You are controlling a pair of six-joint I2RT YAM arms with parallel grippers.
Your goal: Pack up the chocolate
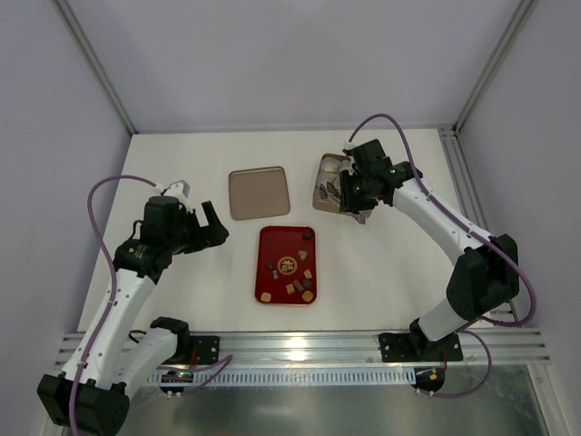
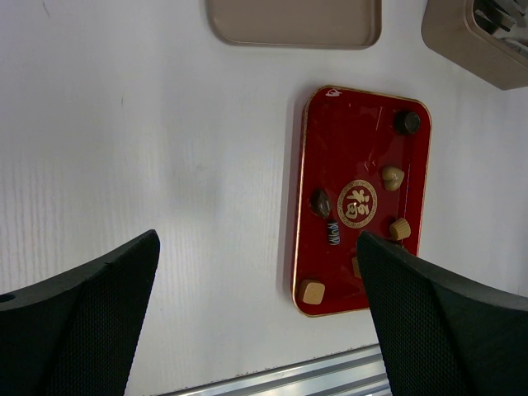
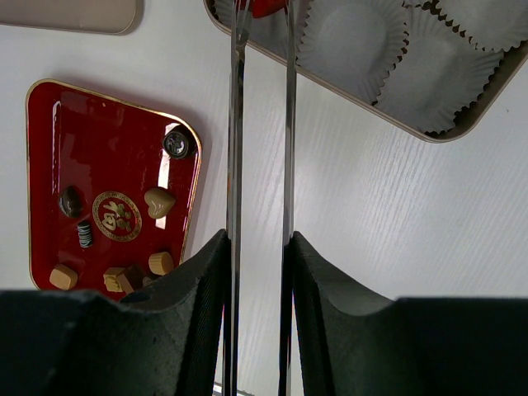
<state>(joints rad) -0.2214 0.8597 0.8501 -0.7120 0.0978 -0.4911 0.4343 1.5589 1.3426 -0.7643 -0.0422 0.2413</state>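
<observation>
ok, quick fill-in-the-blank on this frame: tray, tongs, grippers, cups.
1. The chocolate pieces lie on the ___ tray.
2. The right gripper holds metal tongs; the left gripper has its jaws ___.
3. The crinkled paper cups in the tan box are ___.
Missing words: red; open; white.

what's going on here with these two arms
The right gripper is clamped on thin metal tongs, whose tips reach over the beige box lined with white crinkled paper cups. Small brown and tan chocolates lie on the red rectangular tray. The left gripper hangs open beside that tray, holding nothing.
</observation>
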